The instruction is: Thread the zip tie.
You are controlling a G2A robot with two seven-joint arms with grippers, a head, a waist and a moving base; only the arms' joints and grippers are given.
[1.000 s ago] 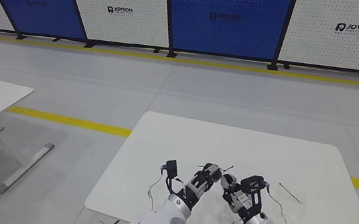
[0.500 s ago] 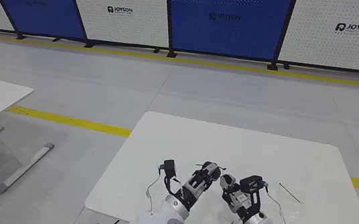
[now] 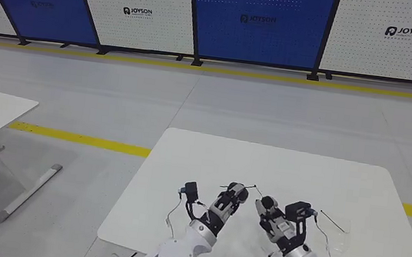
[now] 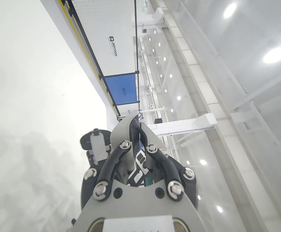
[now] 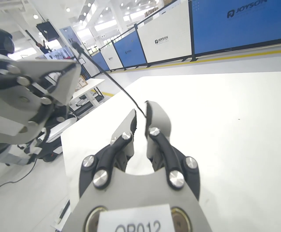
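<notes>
**A:** What is being worked over here, and what is being gripped?

**B:** A white table (image 3: 210, 160), matte and flat with rounded corners, is being used as the work surface below both grippers. The zip tie (image 5: 114, 81) is being clamped between the closed grey fingers of the left gripper (image 4: 139, 119), apparently near its head.

**A:** And the right gripper (image 5: 141, 109)?

**B:** Its fingers are being held a narrow gap apart. The strap's free end is being cradled at the tips against one finger and is judged not to be pinched.

**A:** How is the tie being judged to handle?

**B:** It is being read as thin, smooth black plastic. It looks very light and springy, and it is being bowed in a shallow curve from one gripper to the other. It is likely slippery and apt to flick. A hold close behind the tail's tip is being advised, so that only a short, stiff length is being steered towards the head.
</notes>
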